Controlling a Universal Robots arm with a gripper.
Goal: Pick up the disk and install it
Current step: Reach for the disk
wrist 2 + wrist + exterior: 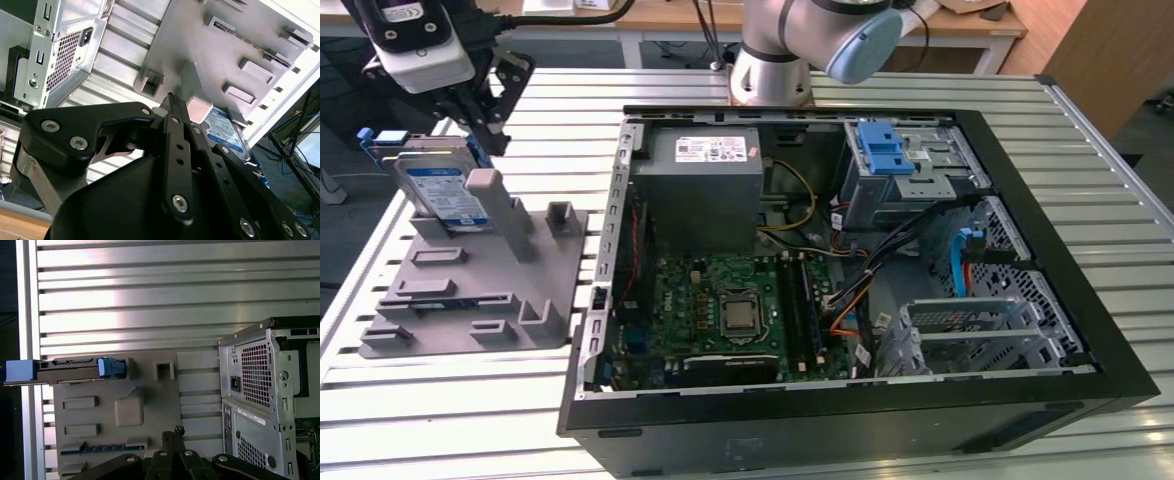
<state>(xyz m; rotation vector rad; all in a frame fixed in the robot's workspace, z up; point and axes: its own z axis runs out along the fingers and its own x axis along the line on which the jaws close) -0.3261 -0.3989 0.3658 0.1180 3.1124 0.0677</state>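
Observation:
The disk [443, 190], a silver drive with a white-and-blue label and blue side rails, stands on edge in a grey holder [467, 290] at the exterior view's left. The first wrist view catches the disk [65, 371] edge-on, and its label [227, 130] faces the second wrist view. My gripper [491, 138] hangs just above and behind the disk, clear of it. In both wrist views the black fingers [172, 432] meet at their tips [172, 100] with nothing between them.
An open computer case [1067, 250] lies to the exterior view's right of the holder. Inside are a grey power-supply box [704, 180], a motherboard [740, 310] and a metal drive cage with a blue latch [887, 150]. Everything rests on a slatted aluminium table [454, 420].

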